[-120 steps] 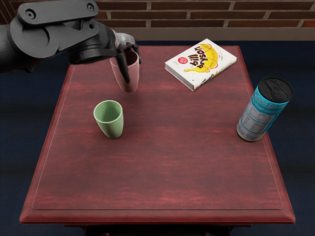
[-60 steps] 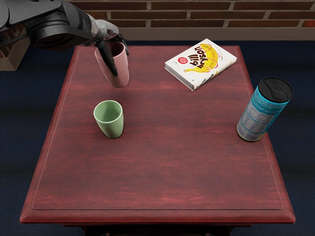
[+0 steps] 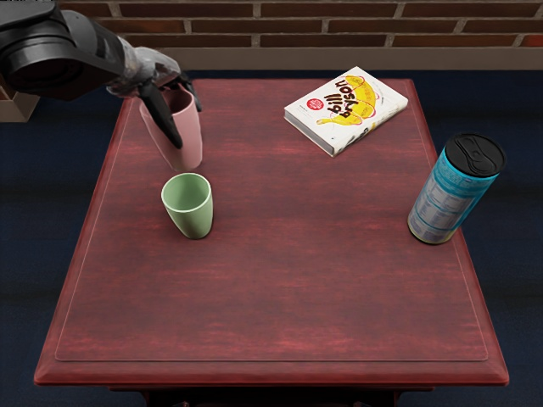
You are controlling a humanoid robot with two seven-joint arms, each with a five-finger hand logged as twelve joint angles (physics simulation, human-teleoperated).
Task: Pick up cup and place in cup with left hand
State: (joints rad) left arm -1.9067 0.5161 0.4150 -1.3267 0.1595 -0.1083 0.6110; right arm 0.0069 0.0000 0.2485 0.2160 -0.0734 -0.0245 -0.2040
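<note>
pink cup (image 3: 188,142) is shifting leftward and nearer the green cup (image 3: 192,222) since the earlier frame; the left hand (image 3: 154,71) is gripping it, while the green cup is standing on the table (image 3: 305,288).

"What can you read on my feed?"
"On the white book (image 3: 373,121), I make out 'Bill Bryson' in dark letters."
"And its red spot (image 3: 316,104)?"
"Too small for me."
"The blue can (image 3: 445,200)?"
"I see print on its side, but can't read it."
</note>
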